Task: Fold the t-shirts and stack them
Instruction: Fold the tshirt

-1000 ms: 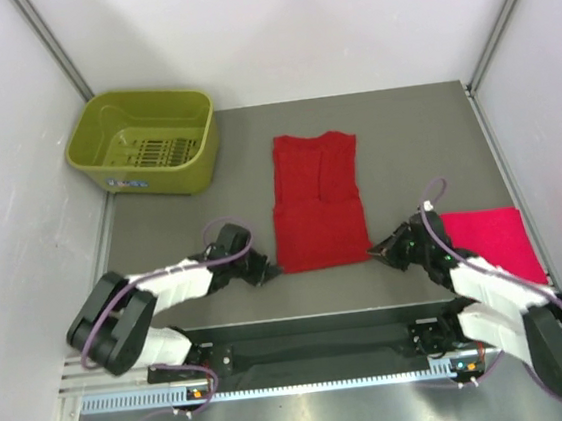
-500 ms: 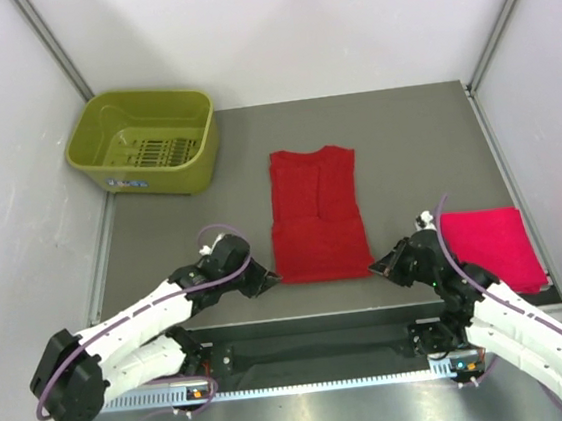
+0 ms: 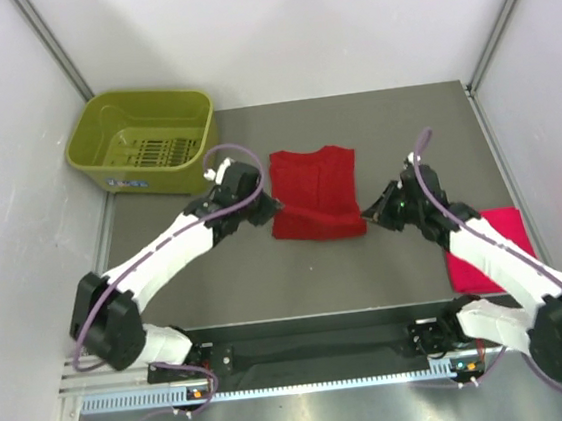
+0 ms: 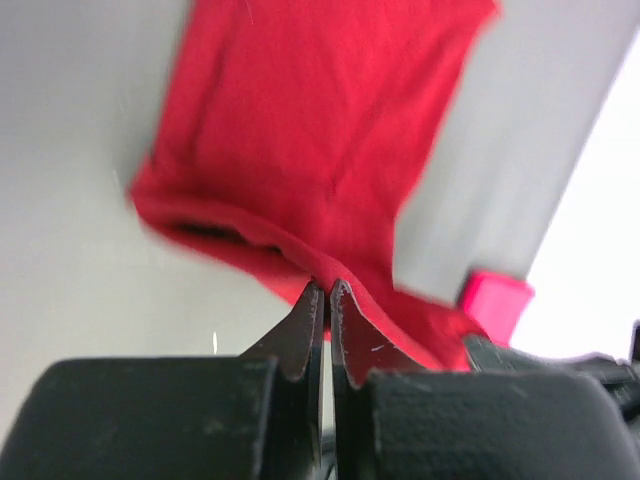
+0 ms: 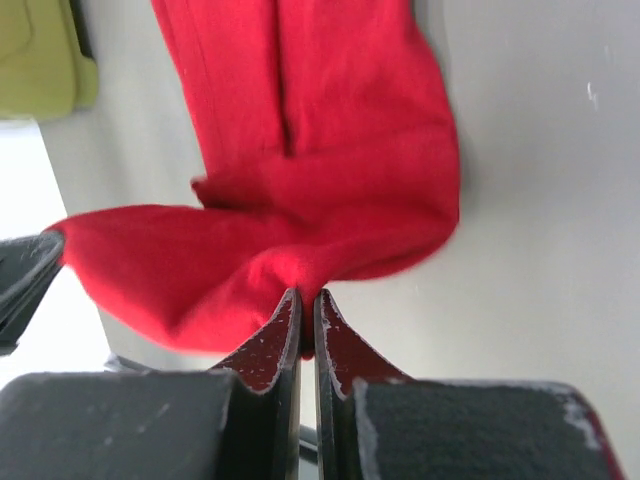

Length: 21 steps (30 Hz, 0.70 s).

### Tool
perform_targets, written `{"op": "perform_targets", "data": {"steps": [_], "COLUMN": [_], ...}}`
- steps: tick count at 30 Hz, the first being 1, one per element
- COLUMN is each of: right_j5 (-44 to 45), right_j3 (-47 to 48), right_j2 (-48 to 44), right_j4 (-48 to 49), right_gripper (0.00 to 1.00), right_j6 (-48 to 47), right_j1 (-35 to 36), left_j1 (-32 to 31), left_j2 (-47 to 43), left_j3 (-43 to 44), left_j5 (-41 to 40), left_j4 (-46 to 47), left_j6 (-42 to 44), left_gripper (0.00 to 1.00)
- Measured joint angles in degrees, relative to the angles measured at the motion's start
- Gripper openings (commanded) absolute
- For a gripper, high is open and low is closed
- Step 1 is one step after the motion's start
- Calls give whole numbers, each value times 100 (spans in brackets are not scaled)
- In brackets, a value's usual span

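The deep red t-shirt (image 3: 312, 192) lies mid-table, its near hem lifted and carried back over the body. My left gripper (image 3: 273, 207) is shut on the hem's left corner; the cloth (image 4: 300, 150) runs away from its tips (image 4: 327, 287). My right gripper (image 3: 367, 212) is shut on the hem's right corner, with the shirt (image 5: 320, 150) folding over above its tips (image 5: 307, 297). The pinkish red t-shirt (image 3: 496, 248) lies folded at the right edge, partly under my right arm; a corner of it shows in the left wrist view (image 4: 495, 300).
An olive-green plastic basket (image 3: 145, 141) stands at the back left, close to my left arm; it also shows in the right wrist view (image 5: 35, 55). White walls close in the table on the left, back and right.
Both grippers have moved away from the near edge toward the back, carrying the red shirt's near hem up and over its body. The shirt now looks about two thirds as long.
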Motion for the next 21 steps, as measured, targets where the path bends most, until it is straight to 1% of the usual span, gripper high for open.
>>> {"op": "perform_targets", "data": {"steps": [3,5,11,16,21], "right_j5": [-330,-579,-1143,-1508,-1729], "right_j3": [503,1005,2459,3348,3963], "right_j2": [778,1388,3016,4015,4666], "right_j4": [101,149,297,271,238], "right_gripper": [0,0,0,0,0], "right_j6": [-199,-319,-551,-629,-634], "right_j1": [-376,-579,-927,-1132,-1292], "left_j1": [461,758,1493,1832,1919], "left_j2": [625,1064,2170,2828,3532], "left_j3": [343,586,1523,2046,2618], "left_j5": [184,348,984,1449,1797], "left_j4": [181,302,621,1086,1305], "left_j6": [201,321,575,614,616], "left_gripper": [0,0,0,0,0]}}
